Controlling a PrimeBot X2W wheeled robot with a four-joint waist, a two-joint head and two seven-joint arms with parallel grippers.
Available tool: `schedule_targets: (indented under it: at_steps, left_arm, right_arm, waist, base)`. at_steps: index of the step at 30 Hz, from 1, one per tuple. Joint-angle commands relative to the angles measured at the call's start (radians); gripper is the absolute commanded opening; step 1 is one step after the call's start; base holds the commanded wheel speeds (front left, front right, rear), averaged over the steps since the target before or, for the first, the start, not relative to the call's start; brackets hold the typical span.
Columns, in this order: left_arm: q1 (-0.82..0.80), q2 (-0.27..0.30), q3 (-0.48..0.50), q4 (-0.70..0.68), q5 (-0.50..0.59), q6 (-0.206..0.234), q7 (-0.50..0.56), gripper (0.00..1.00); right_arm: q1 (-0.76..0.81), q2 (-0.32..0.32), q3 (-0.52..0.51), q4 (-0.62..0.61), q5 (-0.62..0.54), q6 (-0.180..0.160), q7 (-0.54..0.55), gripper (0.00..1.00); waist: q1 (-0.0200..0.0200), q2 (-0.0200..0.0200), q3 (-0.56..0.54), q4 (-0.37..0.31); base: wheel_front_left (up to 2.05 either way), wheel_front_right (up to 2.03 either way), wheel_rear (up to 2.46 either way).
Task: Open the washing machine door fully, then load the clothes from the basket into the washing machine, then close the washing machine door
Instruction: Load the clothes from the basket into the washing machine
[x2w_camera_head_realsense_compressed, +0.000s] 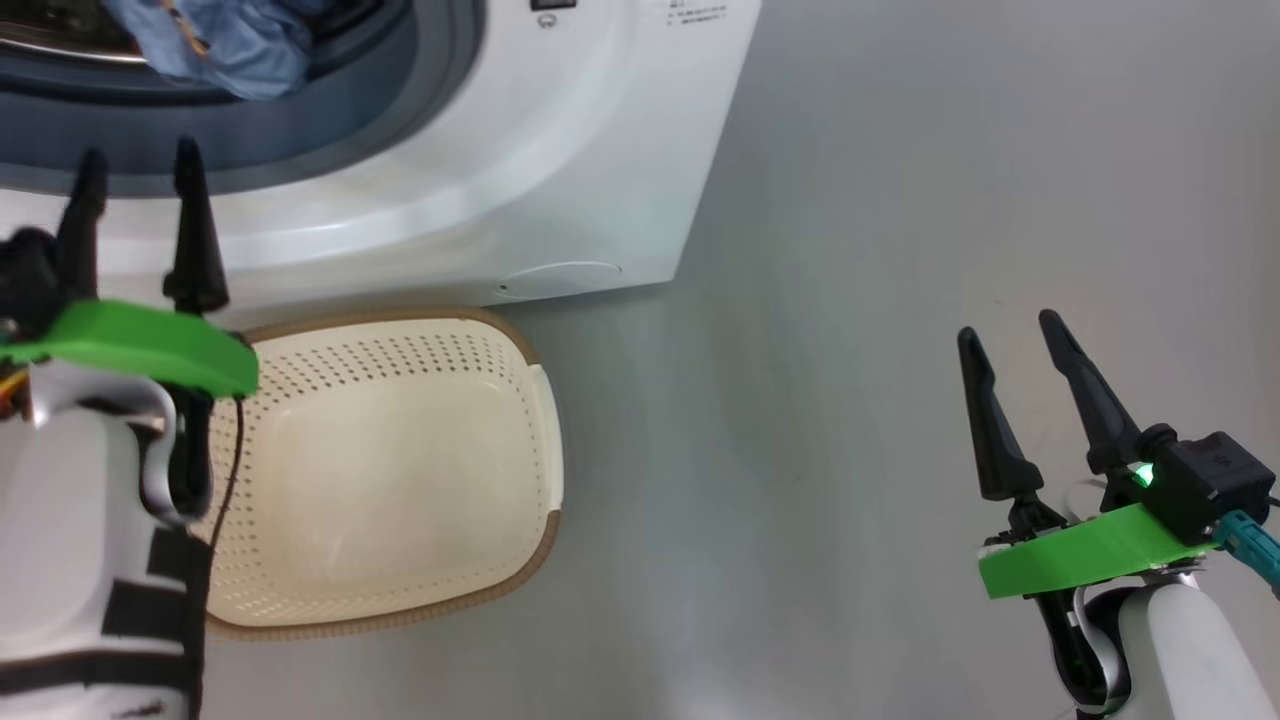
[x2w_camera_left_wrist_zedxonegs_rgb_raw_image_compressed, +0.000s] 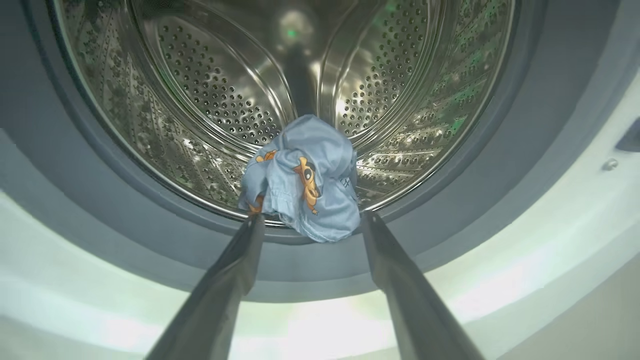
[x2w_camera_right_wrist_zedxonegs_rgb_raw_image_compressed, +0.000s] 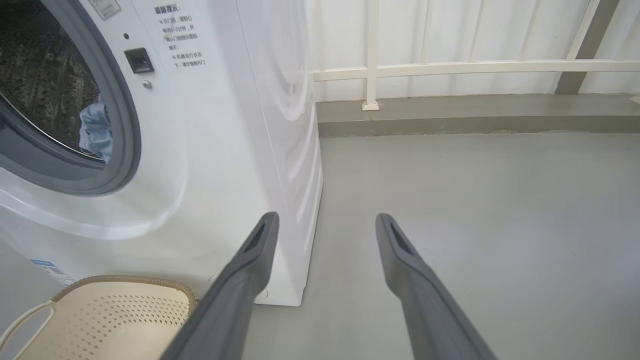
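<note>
The white washing machine (x2w_camera_head_realsense_compressed: 520, 180) stands with its mouth uncovered; its door is out of view. Light-blue clothes (x2w_camera_left_wrist_zedxonegs_rgb_raw_image_compressed: 302, 180) with orange figures lie bunched at the drum's front lip, partly over the grey gasket (x2w_camera_left_wrist_zedxonegs_rgb_raw_image_compressed: 75, 210); the clothes (x2w_camera_head_realsense_compressed: 225, 45) show in the head view too, and the clothes (x2w_camera_right_wrist_zedxonegs_rgb_raw_image_compressed: 96, 131) in the right wrist view. The cream basket (x2w_camera_head_realsense_compressed: 400, 470) sits on the floor before the machine with nothing in it. My left gripper (x2w_camera_head_realsense_compressed: 135, 165) is open just in front of the mouth, its fingertips either side of the clothes without touching. My right gripper (x2w_camera_head_realsense_compressed: 1010, 335) is open over bare floor.
Grey floor (x2w_camera_head_realsense_compressed: 880, 300) spreads to the right of the machine. A white railing (x2w_camera_right_wrist_zedxonegs_rgb_raw_image_compressed: 450, 67) and a low kerb run along the back wall. A blue label (x2w_camera_right_wrist_zedxonegs_rgb_raw_image_compressed: 52, 270) sits low on the machine's front.
</note>
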Motion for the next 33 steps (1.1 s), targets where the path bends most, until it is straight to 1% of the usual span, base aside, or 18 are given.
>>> schedule_targets:
  at_steps: [1,10,21,33]
  left_arm:
    - [0.033,0.031,0.037,-0.045,0.024,-0.002,-0.006,1.0]
    - [0.17,-0.006,0.067,-0.144,0.05,-0.002,-0.006,1.0]
    - [0.34,-0.014,0.089,-0.241,0.063,-0.002,-0.006,1.0]
    - [0.485,-0.035,0.104,-0.303,0.063,-0.002,-0.006,1.0]
  right_arm:
    - [0.018,-0.013,0.014,-0.022,-0.01,0.001,-0.005,1.0]
    - [0.051,-0.029,0.004,-0.016,-0.008,0.001,-0.005,1.0]
    - [0.096,-0.046,-0.009,-0.011,-0.002,0.001,-0.005,1.0]
    - [0.16,-0.065,-0.022,-0.002,0.005,0.001,-0.005,1.0]
  waist:
    - [0.0,0.0,-0.019,0.019]
    - [0.0,0.0,-0.075,0.05]
    - [0.0,0.0,-0.142,0.074]
    - [0.0,0.0,-0.226,0.097]
  base:
    - [0.0,0.0,0.0]
    - [0.0,0.0,0.0]
    - [0.0,0.0,0.0]
    - [0.0,0.0,0.0]
